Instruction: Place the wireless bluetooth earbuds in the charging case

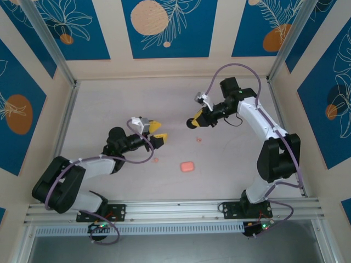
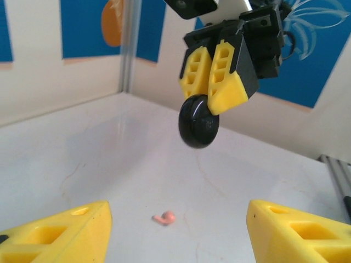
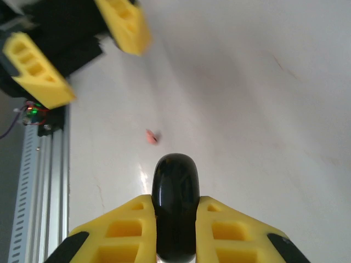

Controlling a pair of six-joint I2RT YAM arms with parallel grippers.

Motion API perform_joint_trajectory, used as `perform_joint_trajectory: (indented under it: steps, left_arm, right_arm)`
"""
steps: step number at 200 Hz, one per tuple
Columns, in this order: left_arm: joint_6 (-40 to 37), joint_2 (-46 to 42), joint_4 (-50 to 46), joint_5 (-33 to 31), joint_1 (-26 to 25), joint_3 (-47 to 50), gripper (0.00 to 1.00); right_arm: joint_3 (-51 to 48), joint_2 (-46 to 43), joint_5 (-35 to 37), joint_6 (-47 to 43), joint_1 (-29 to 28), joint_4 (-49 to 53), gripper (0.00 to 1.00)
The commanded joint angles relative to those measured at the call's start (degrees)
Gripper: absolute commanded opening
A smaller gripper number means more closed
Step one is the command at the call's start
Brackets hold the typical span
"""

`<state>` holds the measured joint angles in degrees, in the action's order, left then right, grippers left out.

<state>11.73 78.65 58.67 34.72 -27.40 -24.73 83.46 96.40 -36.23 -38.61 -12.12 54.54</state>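
The salmon-pink charging case (image 1: 187, 166) lies flat on the table, near the front and between the two arms. One tiny pink earbud (image 1: 199, 139) rests right of centre and the other earbud (image 1: 156, 160) lies below my left gripper (image 1: 159, 133). That gripper is open and holds nothing. In its wrist view an earbud (image 2: 164, 218) lies on the table between the yellow fingers (image 2: 66, 230). My right gripper (image 1: 194, 121) hangs above the table, shut on a glossy black rounded object (image 3: 174, 186). An earbud (image 3: 152, 136) shows just beyond it.
The two grippers face each other a short way apart: the right gripper (image 2: 216, 82) with the black object (image 2: 198, 121) fills the upper left wrist view. An aluminium rail (image 1: 175, 208) runs along the front edge, and patterned walls close in the other three sides.
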Motion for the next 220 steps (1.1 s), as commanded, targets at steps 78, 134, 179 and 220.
perform_joint_trajectory:
  steps: [78, 134, 179, 220]
  left_arm:
    - [-10.5, -9.2, -45.7, -17.4, -0.8, -10.7, 0.67]
    - [-14.2, -7.8, -62.3, -20.7, -1.7, -17.6, 0.67]
    - [-17.5, -4.6, -69.6, -22.6, -2.8, -21.6, 0.67]
    - [-19.6, -2.0, -74.8, -23.6, -4.0, -25.0, 0.66]
  right_arm:
    - [3.6, 16.9, 8.6, 4.3, 10.6, 8.9, 0.1]
    - [10.6, 25.6, 10.7, 3.3, 11.2, 13.7, 0.1]
    - [14.2, 30.0, 12.2, 3.1, 11.9, 16.2, 0.1]
    - [16.5, 32.8, 13.4, 2.3, 12.6, 18.0, 0.12]
